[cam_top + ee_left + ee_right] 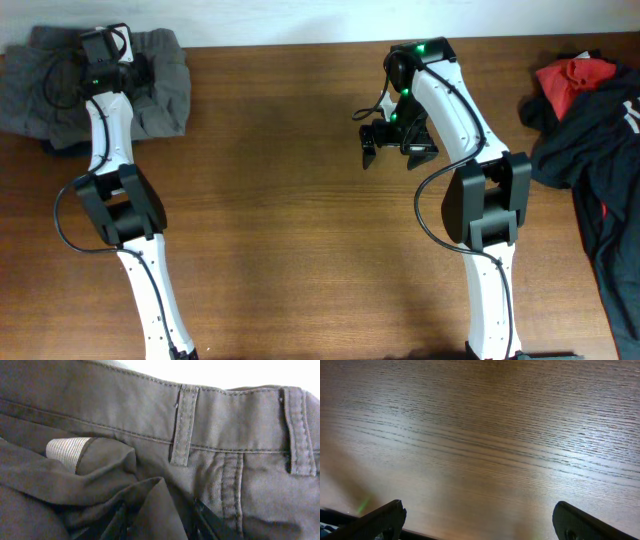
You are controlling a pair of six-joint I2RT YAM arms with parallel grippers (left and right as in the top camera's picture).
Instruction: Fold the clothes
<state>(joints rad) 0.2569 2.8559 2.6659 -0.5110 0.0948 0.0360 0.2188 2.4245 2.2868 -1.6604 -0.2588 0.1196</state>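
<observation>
No legible txt, nos. or brand in any view.
Left wrist cam: pale striped tag (67,450) inside the grey-olive garment (240,425) shows fine stripes only (no letters made out). Overhead cam: any print on the red and black garments (580,150) is too small to read.

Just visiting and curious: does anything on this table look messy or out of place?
The grey trousers lie crumpled at the far left corner; red and black garments sprawl over the right edge.

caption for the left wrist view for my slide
Left gripper straddles a fold of the grey-olive trousers below their belt-looped waistband
</observation>
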